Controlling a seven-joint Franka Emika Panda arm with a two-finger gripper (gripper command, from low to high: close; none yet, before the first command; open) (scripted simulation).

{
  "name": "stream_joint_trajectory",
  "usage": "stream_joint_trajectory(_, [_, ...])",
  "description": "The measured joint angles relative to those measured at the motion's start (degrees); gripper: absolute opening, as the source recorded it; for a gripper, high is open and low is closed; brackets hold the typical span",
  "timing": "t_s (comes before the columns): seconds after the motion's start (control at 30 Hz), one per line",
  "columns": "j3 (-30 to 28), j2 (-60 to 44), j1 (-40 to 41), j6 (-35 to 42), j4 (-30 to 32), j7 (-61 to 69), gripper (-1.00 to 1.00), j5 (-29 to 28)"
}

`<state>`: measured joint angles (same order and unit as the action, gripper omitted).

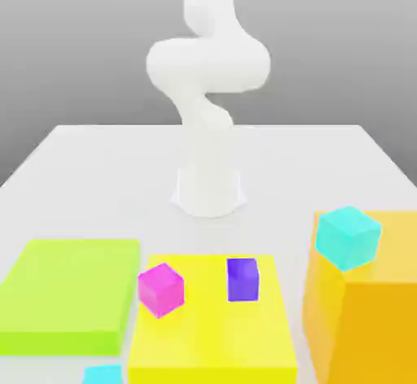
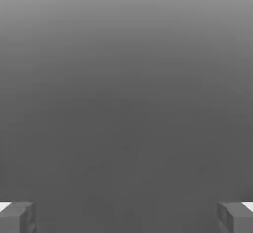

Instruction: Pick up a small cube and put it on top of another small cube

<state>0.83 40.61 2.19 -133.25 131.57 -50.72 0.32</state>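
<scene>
Your gripper (image 2: 126, 217) has its jaws spread wide, with one fingertip (image 2: 17, 217) at each edge of the hand view and nothing but grey between them, so you are holding nothing and touching nothing. The white arm (image 1: 208, 113) rises from its base at the far middle of the table (image 1: 98, 162). Your small cyan cube (image 1: 103, 374) sits at the near edge, just left of the yellow slab (image 1: 212, 333). On that slab, the magenta cube (image 1: 160, 289) stands left of the purple cube (image 1: 242, 279). The bigger cyan cube (image 1: 348, 236) sits on the orange block (image 1: 366, 309), far right. The green slab (image 1: 69, 293) lies left.
</scene>
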Motion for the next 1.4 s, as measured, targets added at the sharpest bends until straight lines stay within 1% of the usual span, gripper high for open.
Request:
stream_joint_trajectory(0.2, [2.12,-12.79,5.12,-3.64,-0.51,-12.39,0.00,0.21])
stream_joint_trajectory(0.47, [3.47,-29.42,9.96,-8.28,-1.20,-29.79,0.00,-1.39])
stream_joint_trajectory(0.73, [1.88,-46.05,12.34,-12.94,-1.88,-46.96,0.00,-2.70])
stream_joint_trajectory(0.93, [-0.61,-58.47,12.17,-16.49,-2.37,-57.98,0.00,-1.01])
stream_joint_trajectory(1.1, [-1.24,-68.84,12.24,-22.67,-3.94,-60.85,0.00,0.23])
stream_joint_trajectory(1.13, [-1.23,-70.61,12.26,-24.02,-4.32,-60.87,-1.00,0.27])
stream_joint_trajectory(1.33, [-1.21,-71.49,12.27,-24.83,-4.51,-60.88,-1.00,0.29])
stream_joint_trajectory(1.4, [-1.25,-69.57,12.25,-23.30,-4.08,-60.93,-1.00,0.27])
